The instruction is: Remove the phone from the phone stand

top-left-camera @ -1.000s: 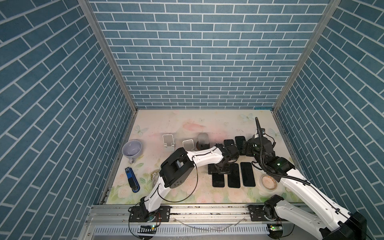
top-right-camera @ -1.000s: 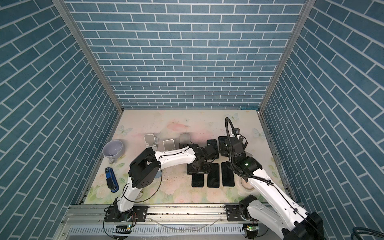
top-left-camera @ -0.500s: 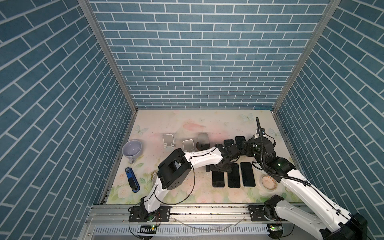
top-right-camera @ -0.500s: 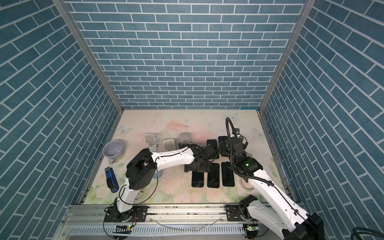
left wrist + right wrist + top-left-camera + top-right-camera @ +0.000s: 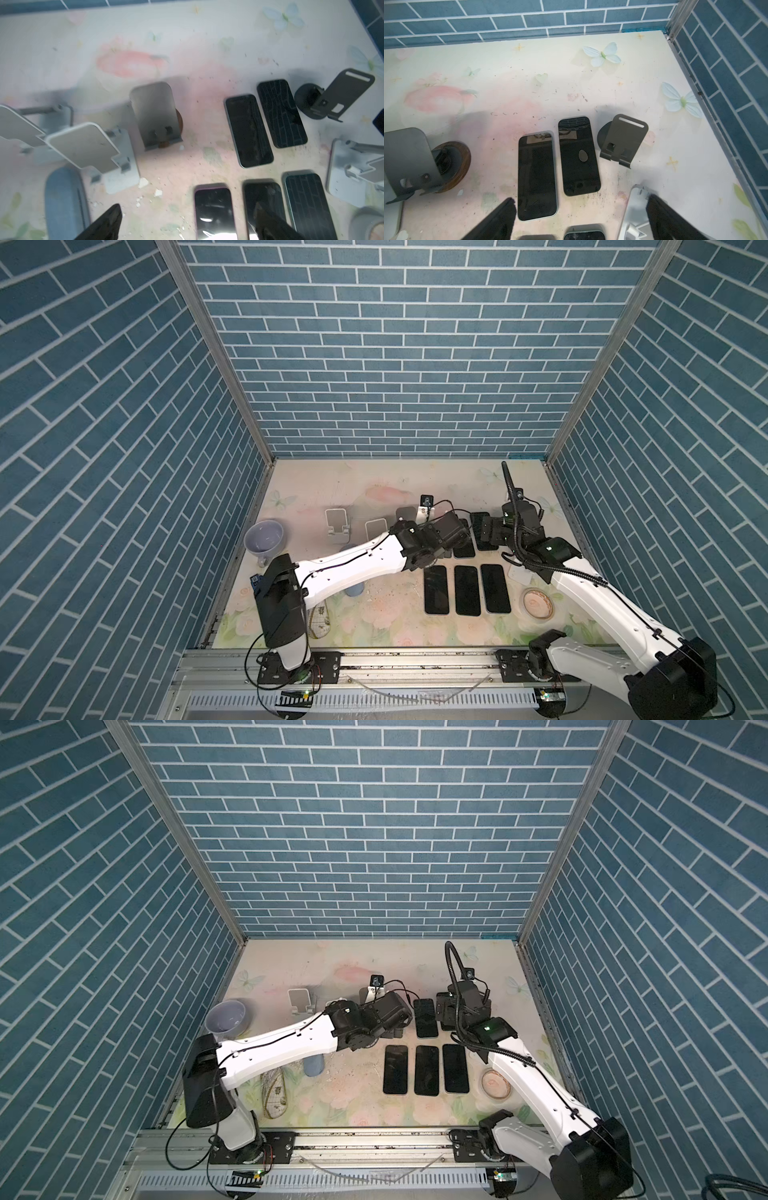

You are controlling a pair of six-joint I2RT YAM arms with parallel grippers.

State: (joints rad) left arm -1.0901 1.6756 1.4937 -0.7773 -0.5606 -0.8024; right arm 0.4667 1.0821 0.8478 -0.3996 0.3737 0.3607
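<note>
Phone (image 5: 578,158) flat, screen up, on surface (image 5: 529,83), just beside bare dark stand (image 5: 623,139), second phone (image 5: 537,176) alongside; left pincer (image 5: 187,209) and right pincer (image 5: 581,199) both spread wide, gripping nothing.

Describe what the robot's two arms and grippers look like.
The left arm and right arm have white shells with black joints and shoulder housings. Thin black cables run along the left; a ribbed black hose and a small green light mark the right. The left gripper and right gripper have black tapered fingers.
</note>
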